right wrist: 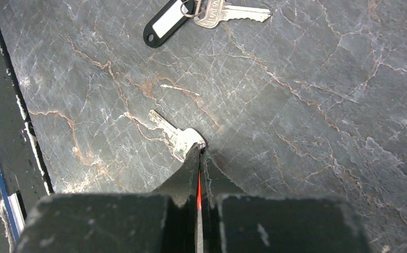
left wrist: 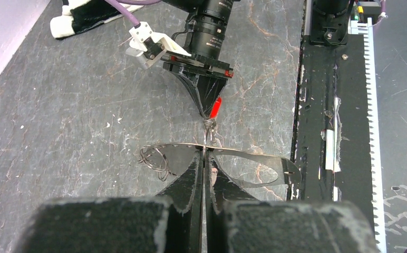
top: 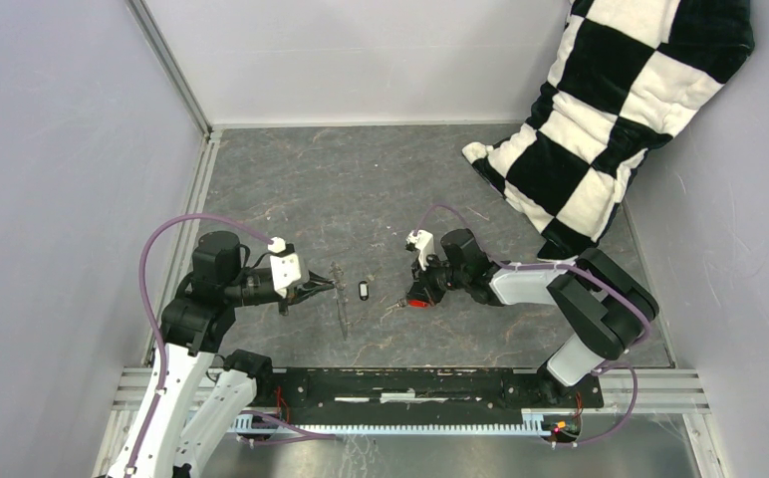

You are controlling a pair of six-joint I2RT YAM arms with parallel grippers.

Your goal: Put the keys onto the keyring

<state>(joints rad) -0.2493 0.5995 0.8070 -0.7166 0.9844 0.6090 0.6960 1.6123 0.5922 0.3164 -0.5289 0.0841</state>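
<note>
L claw [left wrist: 205,152] pinches keyring [left wrist: 243,154]; R claw [right wrist: 200,151] pinches red-tag key [right wrist: 176,138] just beside keyring. Threading step; next needs fine align onto ring end.

Most of red plastic key tag [right wrist: 199,196] hidden betw. right gripper [right wrist: 201,152] fingers, only sliver visible; thin grey metal oval keyring [left wrist: 243,152] mid-section hidden behind left gripper [left wrist: 205,153] fingers.

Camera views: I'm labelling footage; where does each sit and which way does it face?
Top external: above, behind the bases, looking down on the table; left arm and right arm show.
Left wrist: behind the left gripper, facing the right gripper across the keyring.
Right wrist: looks down past its own fingers at the silver key.
Shared: top and right wrist show the black key tag.
</note>
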